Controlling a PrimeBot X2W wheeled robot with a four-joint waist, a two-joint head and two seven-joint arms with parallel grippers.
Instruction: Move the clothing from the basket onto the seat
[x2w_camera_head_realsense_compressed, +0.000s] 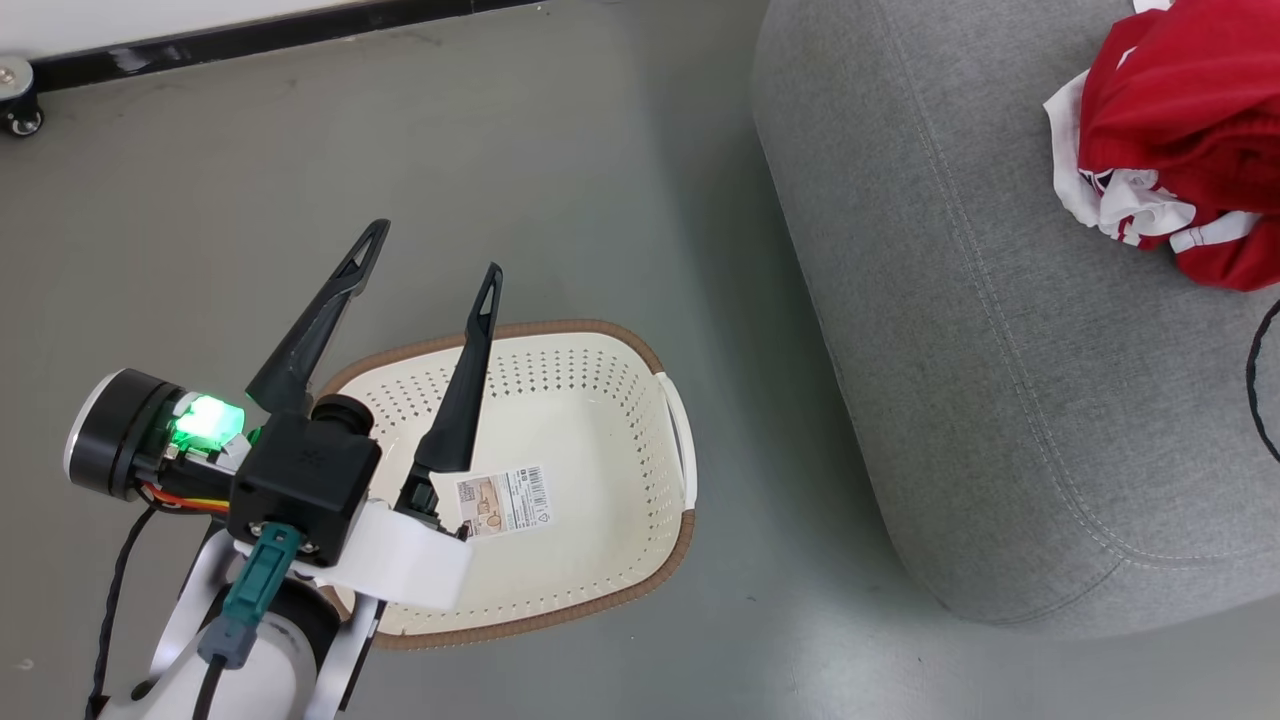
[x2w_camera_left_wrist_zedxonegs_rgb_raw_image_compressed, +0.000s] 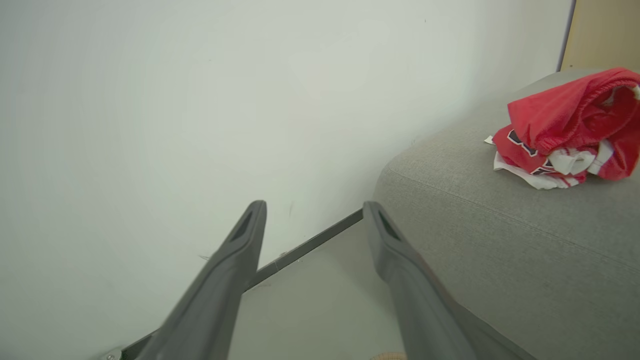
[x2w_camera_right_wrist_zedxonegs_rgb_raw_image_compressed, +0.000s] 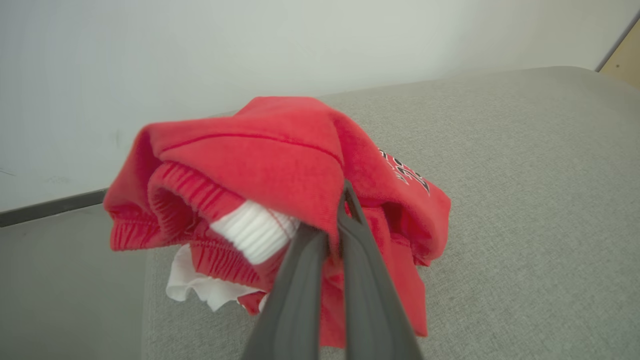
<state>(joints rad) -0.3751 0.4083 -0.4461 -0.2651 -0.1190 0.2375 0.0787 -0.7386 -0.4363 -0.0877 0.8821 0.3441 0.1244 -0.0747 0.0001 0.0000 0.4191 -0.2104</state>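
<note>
Since the basket (x2w_camera_head_realsense_compressed: 600, 400), on the floor (x2w_camera_head_realsense_compressed: 550, 150) just off the seat's rounded end, holds nothing but its barcode label (x2w_camera_head_realsense_compressed: 505, 500), both garments look moved. The clothing (x2w_camera_right_wrist_zedxonegs_rgb_raw_image_compressed: 280, 160) sits as one crumpled red heap with white trim on top of the seat (x2w_camera_head_realsense_compressed: 1000, 350), near that same rounded end and set in a little from the edge in the left wrist view. The right gripper (x2w_camera_right_wrist_zedxonegs_rgb_raw_image_compressed: 330, 225) is closed on the heap, its two dark fingers pressed together and buried in red fabric, entering from the side of the seat away from the wall (x2w_camera_right_wrist_zedxonegs_rgb_raw_image_compressed: 200, 50), with one tip poking out through a fold. The plainer garment with the ribbed waistband drapes over the fingers; the lettered jersey lies under it on the seat. Key relation: the heap is dead ahead of the right gripper and wrapped round its tips, fingers pointing toward the wall. So the judged next step is to let go and back out along the fingers' own line, not sideways. The heap has no clean long axis and is widest across the fingers. Judged risk: a fold catches a tip and drags cloth toward the seat's edge. The left gripper (x2w_camera_head_realsense_compressed: 432, 252) is wide open, holding nothing, by the basket and well apart from the heap on the seat, so the right arm is plainly nearer.
</note>
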